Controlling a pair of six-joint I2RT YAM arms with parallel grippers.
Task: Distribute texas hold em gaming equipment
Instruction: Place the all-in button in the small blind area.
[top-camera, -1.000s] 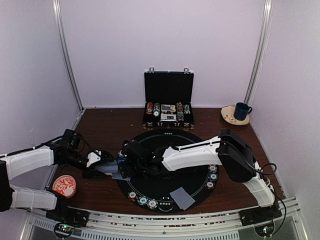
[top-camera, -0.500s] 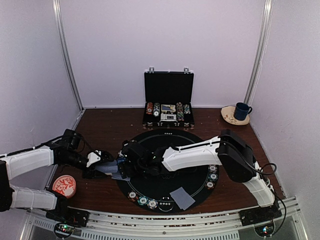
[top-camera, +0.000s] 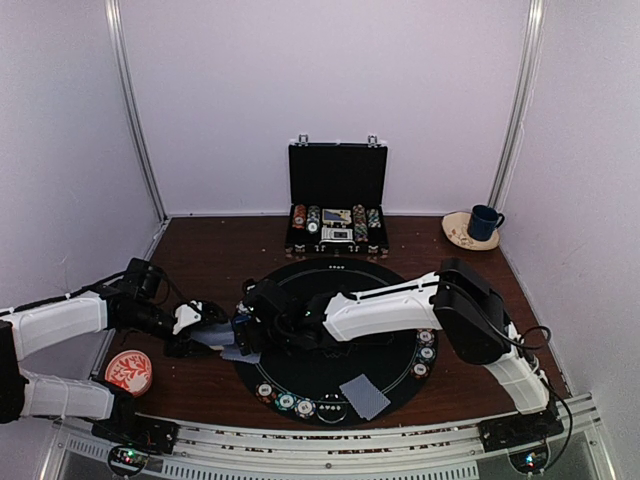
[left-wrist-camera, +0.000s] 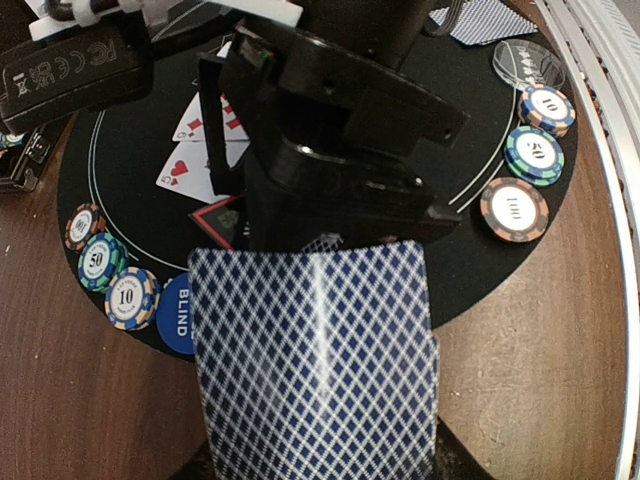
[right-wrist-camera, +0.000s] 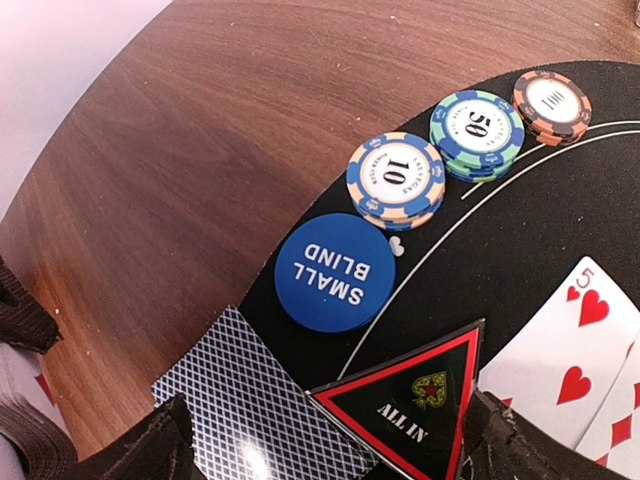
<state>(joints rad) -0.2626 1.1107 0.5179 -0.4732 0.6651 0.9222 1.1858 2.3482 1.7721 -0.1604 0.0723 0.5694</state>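
Cards pinched for dealing

The left gripper pinches the playing cards over the left edge of the mat; the right gripper hangs beside them, fingers spread. They look thin, slick and bendy, best slid off by one edge.

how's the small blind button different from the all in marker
The small blind button is a round disc; the all in marker is a triangle. The button is plain blue; the marker is black with a red border and a small emblem. The marker lies between the fingers of the open right hand; the button lies beyond them, near the rim of the black mat. Both lie flat on the mat and carry white lettering.
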